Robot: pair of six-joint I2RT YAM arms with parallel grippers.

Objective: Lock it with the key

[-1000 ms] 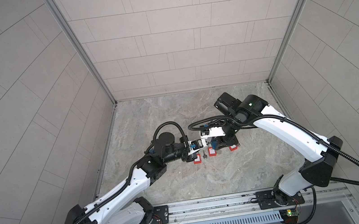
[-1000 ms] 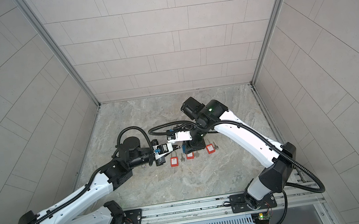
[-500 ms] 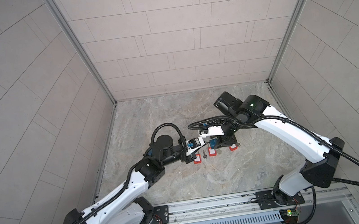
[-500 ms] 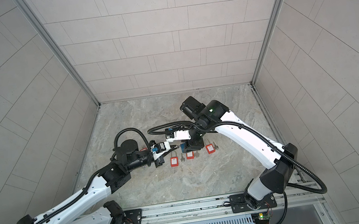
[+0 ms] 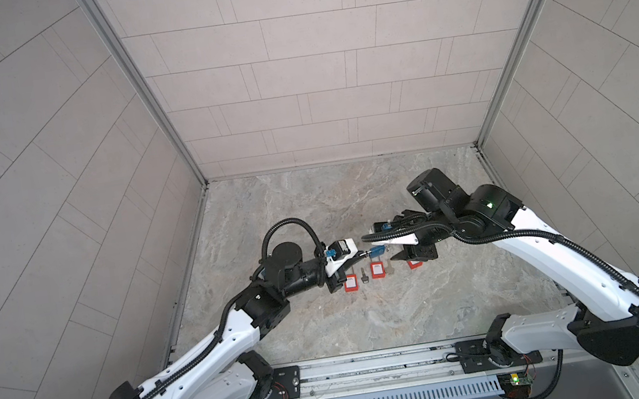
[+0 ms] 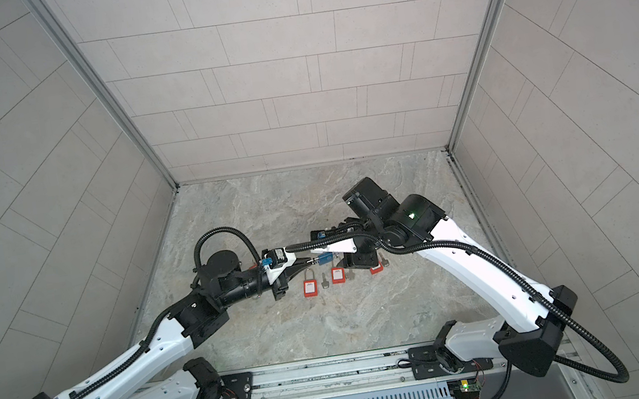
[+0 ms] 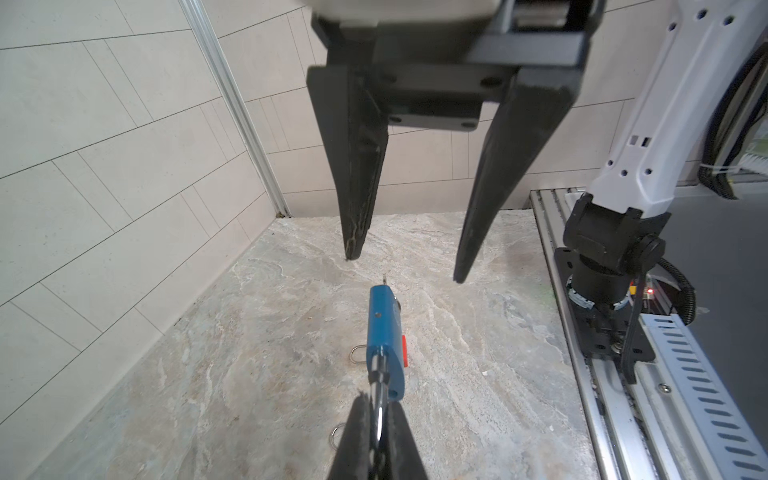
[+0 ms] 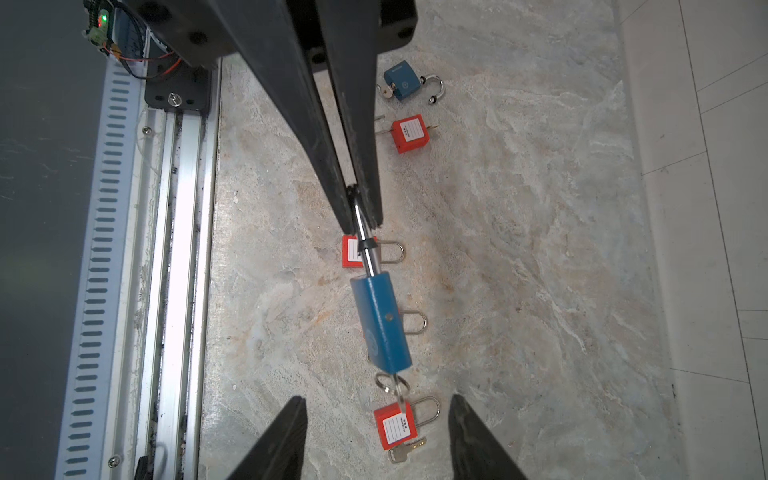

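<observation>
A blue padlock [image 5: 377, 251] [image 6: 325, 259] hangs in the air between the two arms. My left gripper [image 7: 376, 419] [image 5: 360, 253] is shut on its steel shackle [image 8: 365, 245]. In the left wrist view one shackle hole in the blue padlock [image 7: 384, 332] shows empty. The key [image 8: 392, 386], with its ring, sticks out of the far end of the blue padlock [image 8: 380, 324]. My right gripper [image 8: 377, 401] [image 7: 405, 268] [image 6: 340, 258] stands open just beyond the key, its fingertips [image 8: 297, 405] on either side and apart from it.
Three red padlocks [image 5: 351, 283] [image 5: 377, 270] [image 5: 414, 264] lie in a row on the marble floor below the grippers, with loose keys [image 5: 363, 276] [image 8: 405, 453] beside them. A second blue padlock [image 8: 405, 85] lies open farther off. The metal rail [image 5: 373, 369] borders the front.
My right gripper's jaws have spread and let go of the key. The left gripper still holds the shackle, and the right arm has drawn back to the right.
</observation>
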